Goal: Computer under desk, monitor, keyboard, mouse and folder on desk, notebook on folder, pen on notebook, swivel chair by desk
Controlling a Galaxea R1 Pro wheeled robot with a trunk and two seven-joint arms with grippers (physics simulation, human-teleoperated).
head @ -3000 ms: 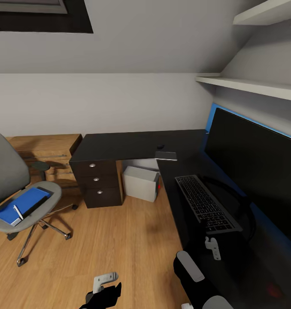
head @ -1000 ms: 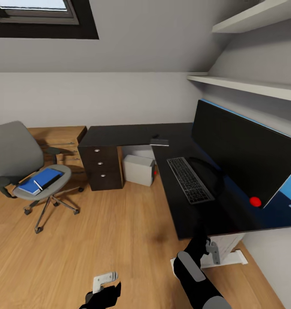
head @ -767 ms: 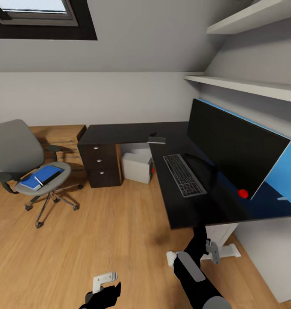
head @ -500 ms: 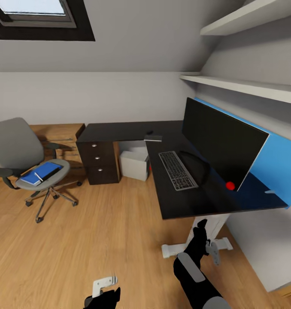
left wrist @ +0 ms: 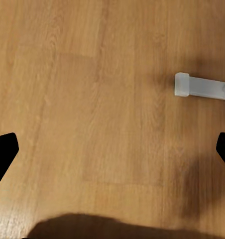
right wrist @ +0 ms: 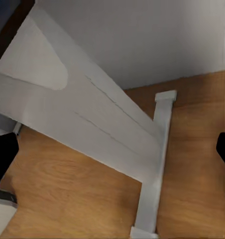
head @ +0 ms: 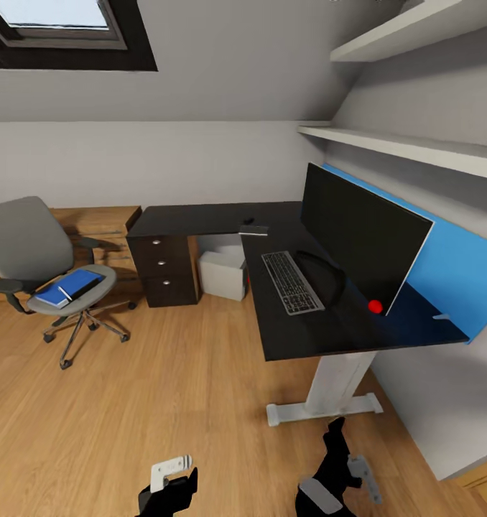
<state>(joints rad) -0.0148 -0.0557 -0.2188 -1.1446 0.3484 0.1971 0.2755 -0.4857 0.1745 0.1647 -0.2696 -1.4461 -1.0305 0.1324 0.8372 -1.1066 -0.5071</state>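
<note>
The black L-shaped desk (head: 322, 327) stands at the right on white legs. On it are the wide black monitor (head: 362, 233) and, in front of it, the keyboard (head: 291, 281). A small dark mouse (head: 249, 220) and the thin grey notebook (head: 254, 230) lie near the desk's inner corner. The light grey computer (head: 223, 274) sits under the desk. At the left, the grey swivel chair (head: 28, 248) carries the blue folder (head: 71, 286) with a pale pen (head: 60, 290) on it. My left gripper (head: 170, 470) (left wrist: 112, 152) and right gripper (head: 362, 474) (right wrist: 112, 149) hang open and empty, low over the floor.
A black drawer unit (head: 164, 269) closes the desk's left end, with a low wooden shelf unit (head: 100, 219) behind the chair. A red ball (head: 375, 306) lies by the monitor. The white desk leg (right wrist: 92, 124) and its foot (left wrist: 199, 87) are close to my grippers. Wall shelves (head: 416, 147) hang above the desk.
The camera has backed away from the desk, so desk and chair look smaller and the desk's white leg now shows. My arms sit lower in the picture, the right one off the desk edge.
</note>
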